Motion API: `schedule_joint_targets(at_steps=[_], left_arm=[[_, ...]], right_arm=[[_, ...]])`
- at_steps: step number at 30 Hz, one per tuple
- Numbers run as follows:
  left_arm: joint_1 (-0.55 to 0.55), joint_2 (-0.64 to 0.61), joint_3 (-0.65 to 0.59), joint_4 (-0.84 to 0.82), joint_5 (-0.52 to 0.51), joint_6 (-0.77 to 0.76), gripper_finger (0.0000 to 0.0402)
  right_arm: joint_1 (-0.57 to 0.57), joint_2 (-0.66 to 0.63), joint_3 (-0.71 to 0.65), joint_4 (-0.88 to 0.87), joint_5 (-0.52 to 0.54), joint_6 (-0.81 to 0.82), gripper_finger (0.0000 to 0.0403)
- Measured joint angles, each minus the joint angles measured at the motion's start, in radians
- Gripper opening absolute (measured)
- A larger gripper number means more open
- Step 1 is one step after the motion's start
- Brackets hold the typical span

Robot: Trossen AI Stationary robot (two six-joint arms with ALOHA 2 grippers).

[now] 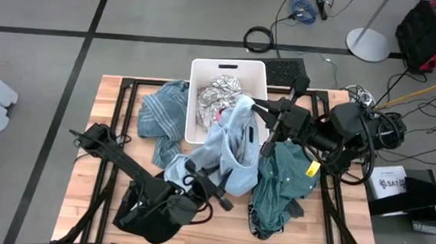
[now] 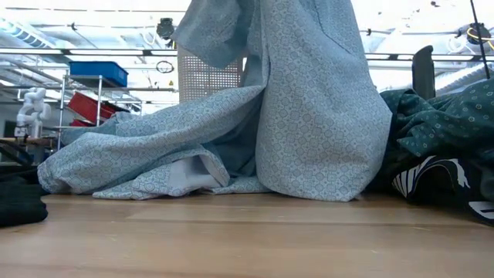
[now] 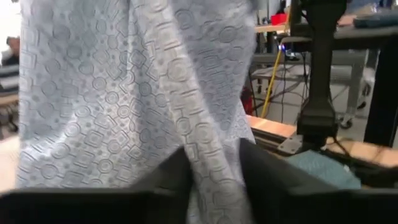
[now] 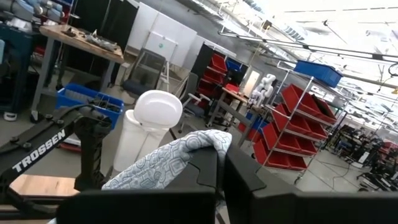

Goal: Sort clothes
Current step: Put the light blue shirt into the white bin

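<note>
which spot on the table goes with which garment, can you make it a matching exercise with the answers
Things:
1. white-grey patterned garment
2. blue striped garment
3. teal green garment
4. light blue garment

Places:
A. lifted by both grippers
B. inside the white bin
C. on the table beside the bin, towards the left arm
D. heaped under the right arm

Pairs: 1-B, 2-C, 3-D, 4-A

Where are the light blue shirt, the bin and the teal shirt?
light blue shirt (image 1: 236, 135), high view, its raised middle
bin (image 1: 230, 64), high view, far rim
teal shirt (image 1: 283, 180), high view, its middle
</note>
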Motion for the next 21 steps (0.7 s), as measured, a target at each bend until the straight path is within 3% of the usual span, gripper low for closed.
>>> schedule_joint_targets(at_steps=[2,3,11,16,21], left_arm=[[-0.01,-0.004,0.0,0.003,-0.002,0.063,0.0038],[-0.016,-0.007,0.002,0.01,-0.01,0.098,0.002],[-0.114,-0.009,0.145,0.018,-0.186,0.444,0.0005],[-0.184,-0.011,0.283,0.017,-0.194,0.621,0.0003],[-0.237,-0.011,0.421,0.016,-0.195,0.778,0.0002]], right_arm=[[0.0,0.0,0.0,0.0,0.0,-0.005,0.0],[0.0,0.0,0.0,0.0,0.0,-0.006,0.0],[0.0,0.0,0.0,-0.046,-0.001,-0.019,0.0],[0.0,0.0,0.0,-0.181,-0.01,0.006,0.0011],[0.0,0.0,0.0,-0.414,-0.204,0.084,0.0041]])
